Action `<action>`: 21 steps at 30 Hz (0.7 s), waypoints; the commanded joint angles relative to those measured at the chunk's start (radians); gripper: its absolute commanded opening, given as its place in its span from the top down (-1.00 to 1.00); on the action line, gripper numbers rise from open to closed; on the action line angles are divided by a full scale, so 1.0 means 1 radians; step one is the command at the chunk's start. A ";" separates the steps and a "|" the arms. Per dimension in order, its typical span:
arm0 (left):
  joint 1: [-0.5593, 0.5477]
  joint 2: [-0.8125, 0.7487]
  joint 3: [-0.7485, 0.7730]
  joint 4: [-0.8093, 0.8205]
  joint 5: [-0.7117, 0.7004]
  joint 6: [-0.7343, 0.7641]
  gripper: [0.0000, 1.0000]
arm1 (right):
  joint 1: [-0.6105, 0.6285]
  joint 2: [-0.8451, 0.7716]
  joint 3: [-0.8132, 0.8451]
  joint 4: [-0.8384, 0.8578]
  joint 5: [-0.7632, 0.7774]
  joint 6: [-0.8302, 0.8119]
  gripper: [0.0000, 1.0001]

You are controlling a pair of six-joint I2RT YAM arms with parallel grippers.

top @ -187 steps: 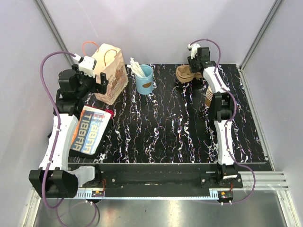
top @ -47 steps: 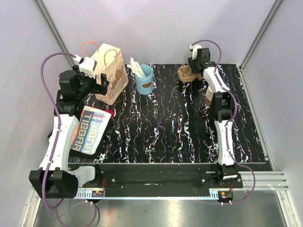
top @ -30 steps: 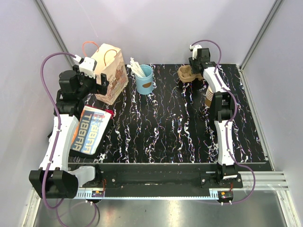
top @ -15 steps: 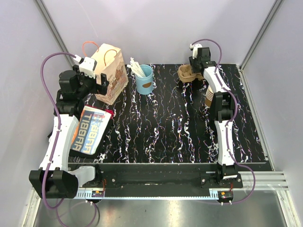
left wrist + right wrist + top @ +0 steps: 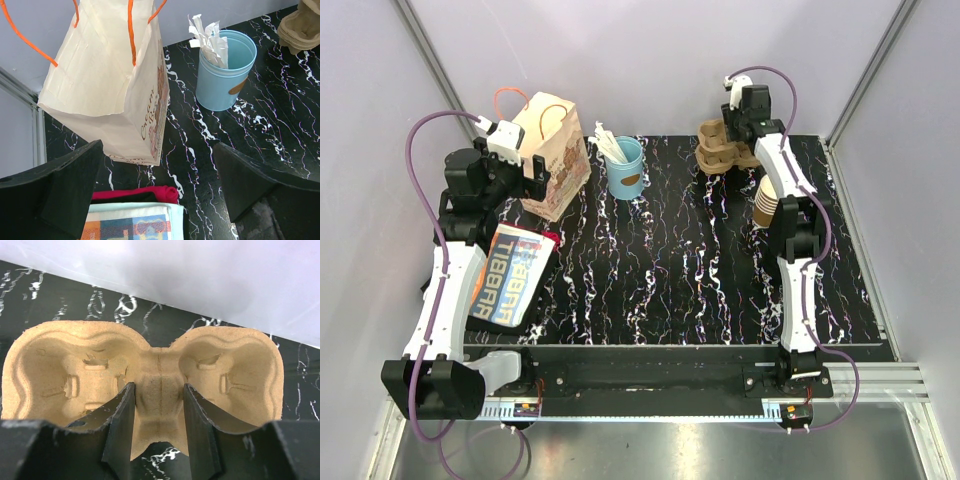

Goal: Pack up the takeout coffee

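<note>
The takeout coffee is out of view in every frame. My right gripper (image 5: 736, 128) (image 5: 159, 396) is at the back right of the table, shut on the middle ridge of a tan pulp two-cup carrier (image 5: 718, 143) (image 5: 65, 375). Both cup wells of the carrier are empty. My left gripper (image 5: 525, 165) (image 5: 157, 200) hangs wide open at the back left, just in front of a cream paper bag (image 5: 552, 150) (image 5: 110, 75) with orange handles. Nothing is between its fingers.
A light-blue cup of white sticks (image 5: 626, 170) (image 5: 225, 70) stands right of the bag. A stack of tan paper cups (image 5: 766, 203) stands beside the right arm. A colourful printed pouch (image 5: 512, 278) (image 5: 132, 225) lies under the left arm. Walls close in behind and on both sides.
My right gripper has moved up and back with the pulp carrier in its grip, so the stack of cups shows more. The left arm has not moved.
</note>
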 commanded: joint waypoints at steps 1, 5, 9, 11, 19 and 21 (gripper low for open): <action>-0.002 -0.019 -0.006 0.065 0.022 -0.008 -0.98 | 0.047 -0.076 -0.030 0.031 -0.007 -0.012 0.23; -0.002 -0.025 -0.009 0.064 0.017 -0.005 -0.98 | 0.062 -0.054 -0.034 0.031 0.013 -0.022 0.22; -0.002 -0.024 -0.009 0.064 0.014 -0.002 -0.98 | 0.067 -0.033 -0.037 0.033 0.025 -0.032 0.20; -0.002 -0.025 -0.007 0.062 0.013 -0.002 -0.98 | 0.068 -0.029 -0.044 0.033 0.030 -0.034 0.18; -0.002 -0.016 0.017 0.054 0.001 0.005 -0.98 | 0.070 -0.023 -0.062 0.033 0.036 -0.045 0.10; -0.002 -0.013 0.025 0.050 -0.002 0.008 -0.98 | 0.070 -0.017 -0.065 0.033 0.042 -0.049 0.09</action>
